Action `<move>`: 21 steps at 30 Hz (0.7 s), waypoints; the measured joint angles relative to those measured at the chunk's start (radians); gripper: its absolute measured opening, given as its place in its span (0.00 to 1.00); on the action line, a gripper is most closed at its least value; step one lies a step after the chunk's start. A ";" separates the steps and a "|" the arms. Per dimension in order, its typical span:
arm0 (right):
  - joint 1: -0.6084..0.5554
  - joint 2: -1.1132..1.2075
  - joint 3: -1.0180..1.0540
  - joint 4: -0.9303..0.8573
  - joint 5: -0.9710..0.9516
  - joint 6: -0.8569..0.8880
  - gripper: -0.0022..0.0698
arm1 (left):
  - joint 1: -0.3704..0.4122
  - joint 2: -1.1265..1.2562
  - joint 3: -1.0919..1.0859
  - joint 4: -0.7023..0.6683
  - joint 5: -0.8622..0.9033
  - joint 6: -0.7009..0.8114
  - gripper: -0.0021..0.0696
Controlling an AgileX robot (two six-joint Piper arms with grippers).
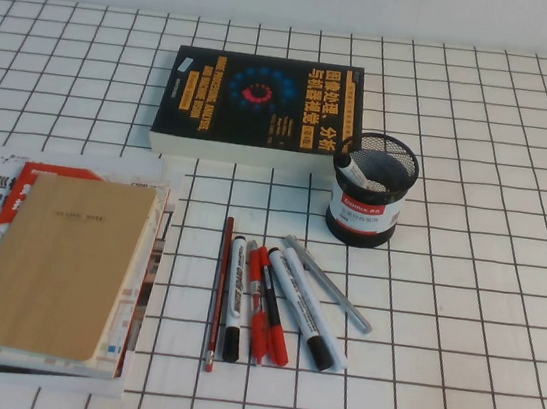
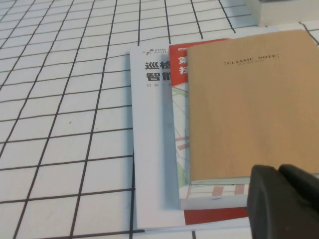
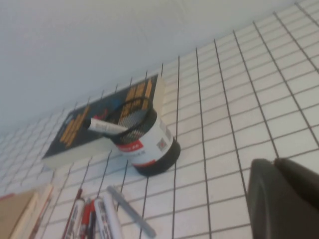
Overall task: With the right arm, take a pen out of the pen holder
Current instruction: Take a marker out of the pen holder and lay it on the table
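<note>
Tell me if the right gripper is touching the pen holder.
Apart. The right wrist view shows bare tiles between the shut right gripper and the pen holder. The left gripper hovers near the notebook.

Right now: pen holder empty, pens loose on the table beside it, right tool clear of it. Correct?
Not empty: the high view shows one marker leaning inside the pen holder. Otherwise right: loose pens lie on the table, the right tool, shut, hangs clear of the holder. The left tool is near the notebook.
</note>
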 joint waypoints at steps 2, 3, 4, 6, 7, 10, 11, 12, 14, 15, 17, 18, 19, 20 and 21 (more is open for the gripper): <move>0.000 0.089 -0.065 -0.030 0.068 0.000 0.01 | 0.000 0.000 0.000 0.000 0.000 0.000 0.02; 0.000 0.135 -0.103 -0.047 0.099 0.000 0.01 | 0.000 0.000 0.000 0.000 0.000 0.000 0.02; 0.000 0.181 -0.138 -0.060 0.127 -0.011 0.01 | 0.000 0.000 0.000 0.000 0.000 0.000 0.02; 0.000 0.263 -0.201 -0.074 0.172 -0.039 0.01 | 0.000 0.000 0.000 0.000 0.000 0.000 0.02; 0.000 0.309 -0.235 -0.079 0.195 -0.054 0.01 | 0.000 0.000 0.000 0.000 0.000 0.000 0.02; 0.000 0.440 -0.336 -0.089 0.247 -0.084 0.01 | 0.000 0.000 0.000 0.000 0.000 0.000 0.02; 0.000 0.488 -0.361 -0.091 0.257 -0.096 0.01 | 0.000 0.000 0.000 0.000 0.000 0.000 0.02; 0.000 0.534 -0.390 -0.091 0.266 -0.109 0.01 | 0.000 0.000 0.000 0.000 0.000 0.000 0.02; 0.000 0.624 -0.444 -0.091 0.274 -0.140 0.01 | 0.000 0.000 0.000 0.000 0.000 0.000 0.02; 0.000 0.656 -0.464 -0.091 0.278 -0.155 0.01 | 0.000 0.000 0.000 0.000 0.000 0.000 0.02; 0.000 0.730 -0.508 -0.089 0.278 -0.197 0.01 | 0.000 0.000 0.000 0.000 0.000 0.000 0.02; 0.000 0.755 -0.526 -0.079 0.278 -0.221 0.01 | 0.000 0.000 0.000 0.000 0.000 0.000 0.02; 0.000 0.784 -0.540 -0.067 0.276 -0.246 0.01 | 0.000 0.000 0.000 0.000 0.000 0.000 0.02; 0.000 0.811 -0.551 -0.057 0.267 -0.259 0.01 | 0.000 0.000 0.000 0.000 0.000 0.000 0.02; 0.006 0.836 -0.555 -0.050 0.256 -0.266 0.01 | 0.000 0.000 0.000 0.000 0.000 0.000 0.02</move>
